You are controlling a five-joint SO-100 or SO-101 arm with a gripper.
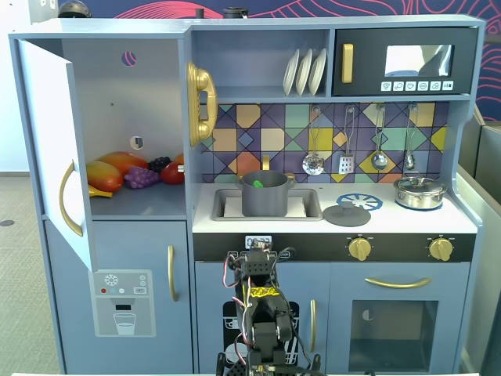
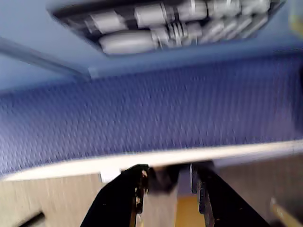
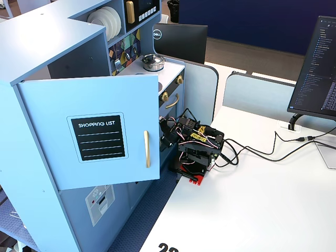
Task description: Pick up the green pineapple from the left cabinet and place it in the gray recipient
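The green pineapple (image 1: 257, 184) lies inside the gray recipient (image 1: 265, 194), only a small bright patch of it showing above the rim at about 10 o'clock of the pot's opening. The recipient stands in the sink (image 1: 310, 207) of the toy kitchen, with a flat gray lid (image 1: 347, 213) just beside it at 3 o'clock on the worktop (image 1: 407, 221). The left cabinet (image 1: 133, 133) has its door (image 1: 53, 141) swung wide open (the other fixed view shows a "shopping list" panel on its outer face); a mango (image 1: 106, 175) and purple grapes (image 1: 142, 177) lie on its shelf. The arm (image 1: 261, 309) is folded low at 6 o'clock, well apart from the pot. In the wrist view the claw (image 2: 166, 182) has its fingers (image 2: 134, 187) parted and holds nothing.
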